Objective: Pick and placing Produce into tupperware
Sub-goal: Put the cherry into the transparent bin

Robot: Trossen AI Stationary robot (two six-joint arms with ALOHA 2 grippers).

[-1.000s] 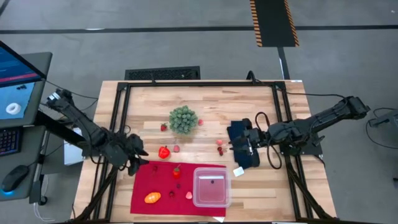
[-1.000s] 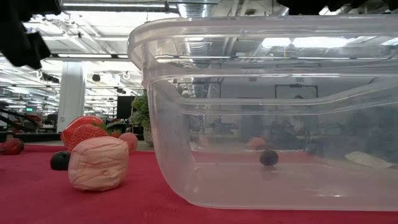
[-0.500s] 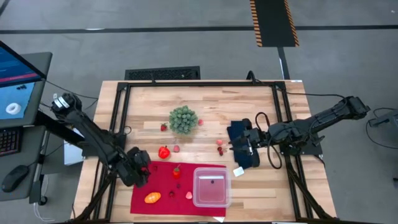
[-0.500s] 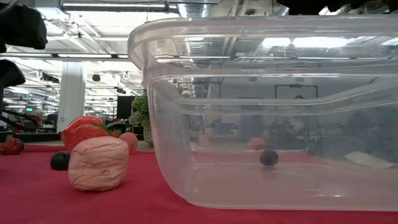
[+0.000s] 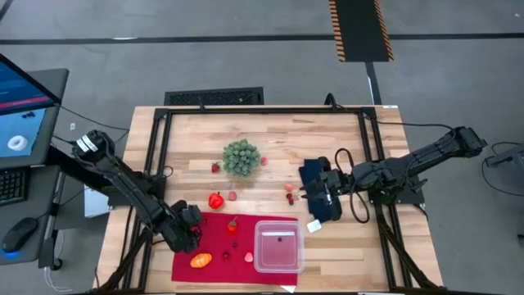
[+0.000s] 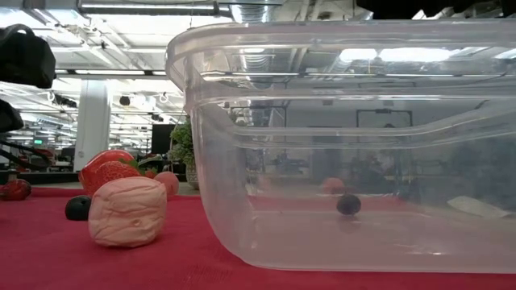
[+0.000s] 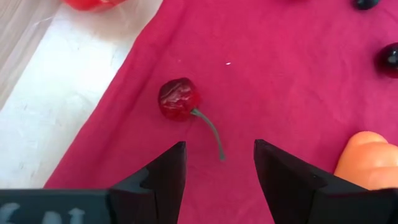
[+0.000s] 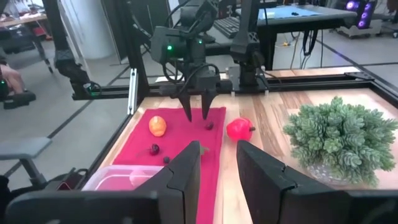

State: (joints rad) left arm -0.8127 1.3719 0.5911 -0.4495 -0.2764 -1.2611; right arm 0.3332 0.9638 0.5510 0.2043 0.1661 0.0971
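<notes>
My left gripper [image 7: 216, 163] is open and points down over the left part of the red cloth [image 5: 221, 246]. Its fingers stand just short of a dark red cherry [image 7: 178, 99] lying on the cloth, stem toward the gripper. The right wrist view shows that gripper [image 8: 198, 111] hanging above the cloth. An orange oval [image 5: 201, 260] lies near it. The tupperware [image 5: 278, 247] sits on the cloth's right part, with a dark berry [image 6: 348, 205] inside. A strawberry [image 5: 232, 225] and a pink bit [image 6: 127, 211] lie on the cloth. My right gripper [image 8: 217, 163] is open above the dark blue cloth [image 5: 322, 199].
A green bushy ball [image 5: 241, 157] stands mid-table, with a red pepper [image 5: 216, 200] and small red pieces [image 5: 290, 193] on the wood nearby. Dark berries [image 7: 390, 59] lie on the cloth. A black frame [image 5: 155, 156] rims the table.
My left gripper has moved toward the table's near edge and slightly right, coming over the left part of the red cloth. My right arm has kept still, and nothing on the table has shifted.
</notes>
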